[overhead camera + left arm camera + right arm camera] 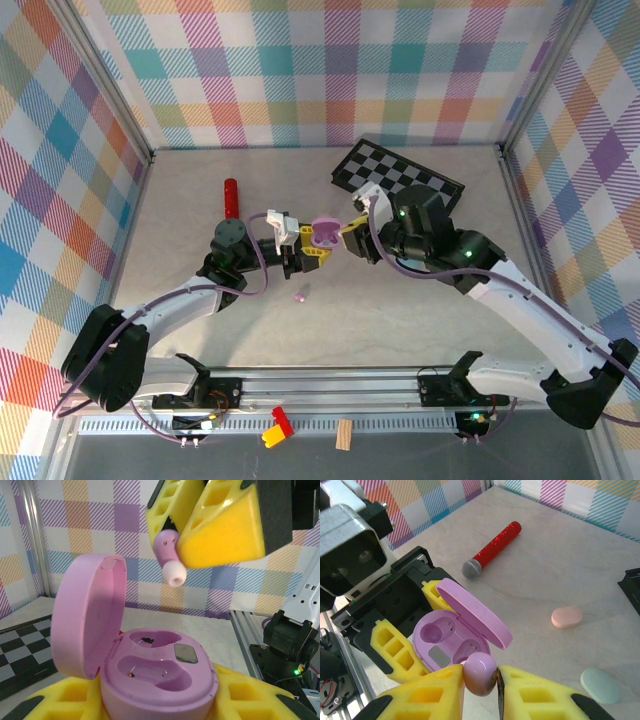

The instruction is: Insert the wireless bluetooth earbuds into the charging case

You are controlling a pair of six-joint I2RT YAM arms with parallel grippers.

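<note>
My left gripper (303,247) is shut on the base of a purple charging case (160,675), whose lid (87,615) stands open. Both sockets (451,639) are empty. My right gripper (481,680) is shut on a purple earbud (480,672), which hangs just above the case without touching it. The bud's white tip (174,574) points down toward the sockets. In the top view the case (323,233) sits between the two grippers, with my right gripper (352,233) beside it. A second tiny earbud (299,296) lies on the table in front of the left arm.
A red microphone (492,549) lies on the table at the back left. A closed pink case (566,617) and a closed mint case (600,685) rest on the table. A checkerboard (398,177) lies at the back right. Small blocks (278,425) sit on the front rail.
</note>
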